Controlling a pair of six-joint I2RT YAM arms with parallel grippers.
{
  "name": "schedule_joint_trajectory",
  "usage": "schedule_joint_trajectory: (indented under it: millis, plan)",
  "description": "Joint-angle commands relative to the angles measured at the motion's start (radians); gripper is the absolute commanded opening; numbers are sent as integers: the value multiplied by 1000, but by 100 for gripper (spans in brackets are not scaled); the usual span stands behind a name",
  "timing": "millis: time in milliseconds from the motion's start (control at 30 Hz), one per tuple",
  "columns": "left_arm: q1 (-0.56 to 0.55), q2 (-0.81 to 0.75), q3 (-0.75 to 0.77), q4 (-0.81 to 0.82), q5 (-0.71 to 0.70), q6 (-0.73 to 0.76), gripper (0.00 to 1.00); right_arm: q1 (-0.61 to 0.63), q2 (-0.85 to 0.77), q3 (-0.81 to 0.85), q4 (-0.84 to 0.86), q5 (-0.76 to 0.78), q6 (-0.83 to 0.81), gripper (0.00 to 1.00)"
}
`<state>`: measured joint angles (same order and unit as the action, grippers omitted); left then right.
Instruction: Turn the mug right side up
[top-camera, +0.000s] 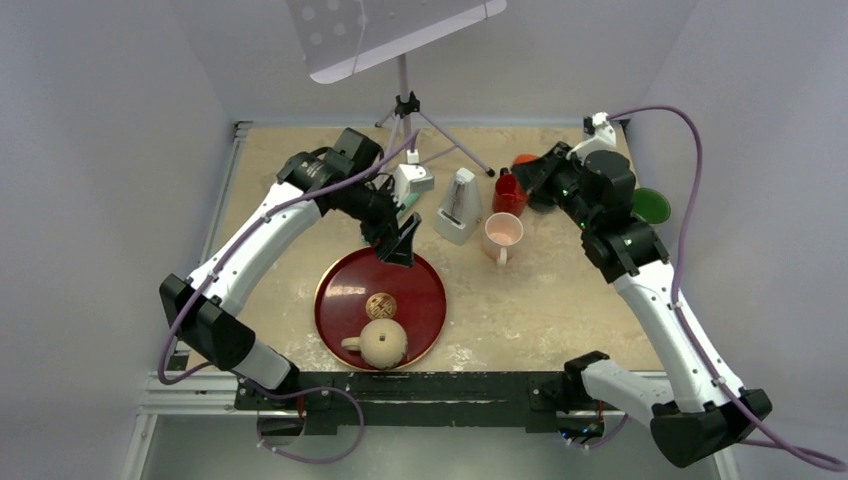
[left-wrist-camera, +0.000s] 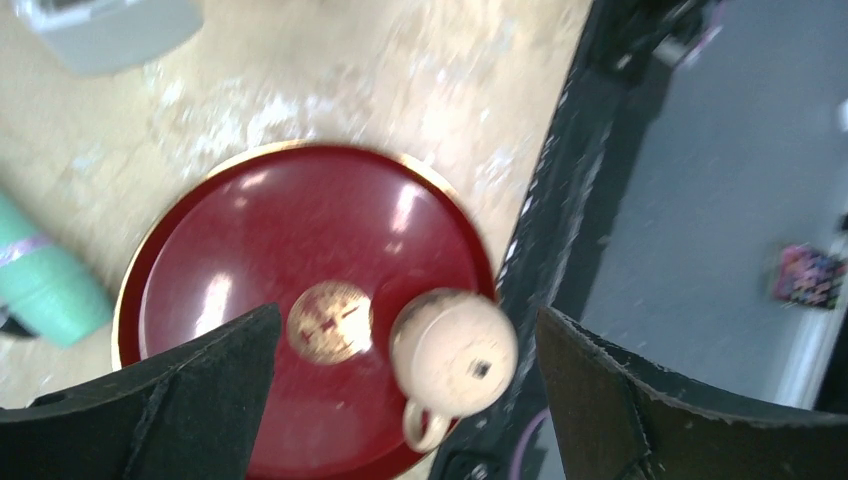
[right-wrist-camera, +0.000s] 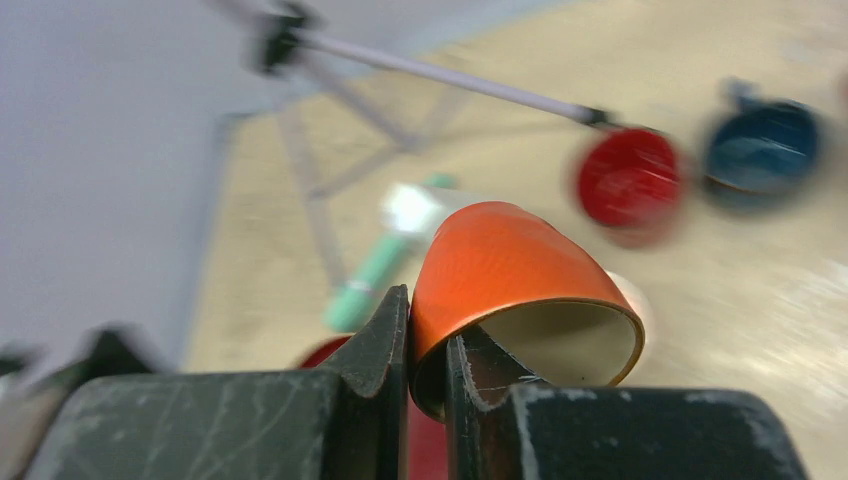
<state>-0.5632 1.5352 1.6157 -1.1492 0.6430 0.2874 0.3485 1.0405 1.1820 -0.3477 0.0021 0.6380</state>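
**Orange mug clamped by its wall in the right gripper**

In the right wrist view, the right gripper (right-wrist-camera: 428, 325) is seen closed on the orange mug (right-wrist-camera: 500, 260). The mug's wall is pinched at the rim, with one finger (right-wrist-camera: 385, 335) pressed on the outside and the other set inside the mouth. The mug is held directly above the fingertips at the centre of the frame. It is tipped on its side, with the cream interior turned toward the lower right. It is held clear of the table (right-wrist-camera: 760, 330).

Beyond the mug, a red cup (right-wrist-camera: 628, 180) and a blue cup (right-wrist-camera: 762, 145) are seen blurred at the upper right. A green tube (right-wrist-camera: 365, 280) lies at the centre left.

In the top view, the right gripper (top-camera: 533, 178) is found at the upper right of the table. Only a sliver of the orange mug (top-camera: 524, 159) shows behind it, just beside the red cup (top-camera: 508, 193). A pale mug (top-camera: 502, 232) stands upright below these.

The left gripper (top-camera: 400, 240) is held with its fingers wide apart over the upper rim of the red tray (top-camera: 335, 270). A teapot (top-camera: 383, 343) and a round patterned disc (top-camera: 380, 305) lie on the tray.
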Motion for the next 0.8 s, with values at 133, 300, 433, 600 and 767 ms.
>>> schedule_joint_trajectory:
  millis: [133,300,433,600,767]
  plan:
    - [-5,-128,-276,-175,-249,413,82,-195,281,-53,-355,105,-314,0]
    - [-35,-166,-480,-112,-277,447,67,-229,475,-56,-299,109,-374,0]
    - [-101,-194,-615,-10,-292,443,69,-244,575,-55,-233,72,-393,0]
    - [-127,-213,-695,13,-283,476,75,-270,651,-75,-156,36,-392,0]
    - [-142,-229,-744,31,-256,471,80,-273,699,-73,-123,26,-392,0]
